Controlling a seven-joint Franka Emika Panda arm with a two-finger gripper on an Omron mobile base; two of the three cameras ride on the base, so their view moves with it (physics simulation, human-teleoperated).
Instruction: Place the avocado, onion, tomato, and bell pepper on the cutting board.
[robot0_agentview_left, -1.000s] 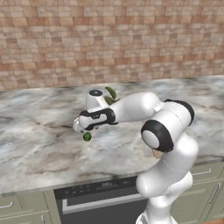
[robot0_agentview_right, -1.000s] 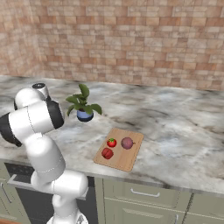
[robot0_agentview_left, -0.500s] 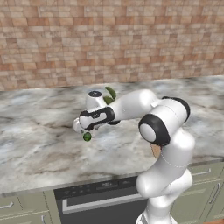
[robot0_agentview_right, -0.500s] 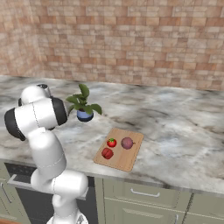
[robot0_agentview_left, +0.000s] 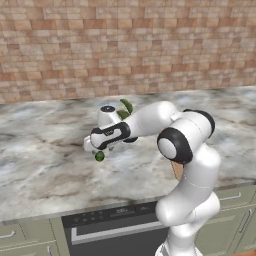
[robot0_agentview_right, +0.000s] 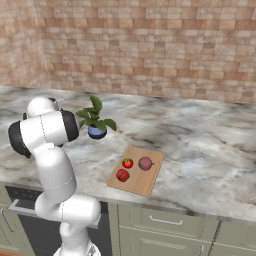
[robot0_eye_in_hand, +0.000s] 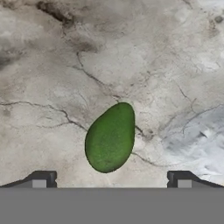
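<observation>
The dark green avocado (robot0_eye_in_hand: 110, 138) lies on the marble counter, straight ahead of my open gripper (robot0_eye_in_hand: 111, 179), whose two fingertips (robot0_eye_in_hand: 41, 180) stand wide apart on either side of it without touching. From the left base view the avocado (robot0_agentview_left: 100, 156) sits just below the hand (robot0_agentview_left: 102, 137). On the tan cutting board (robot0_agentview_right: 148, 186) lie the tomato (robot0_agentview_right: 127, 163) with its green cap, the purplish onion (robot0_agentview_right: 145, 163) and the red bell pepper (robot0_agentview_right: 122, 175).
A potted plant (robot0_agentview_right: 94, 118) in a blue pot stands left of the board, behind the arm. A brick wall (robot0_agentview_right: 150, 45) backs the counter. An oven front (robot0_agentview_left: 115, 232) sits under the counter edge.
The arm's elbow has swung a little, and the hand has stayed over the avocado. The foods on the board have not moved.
</observation>
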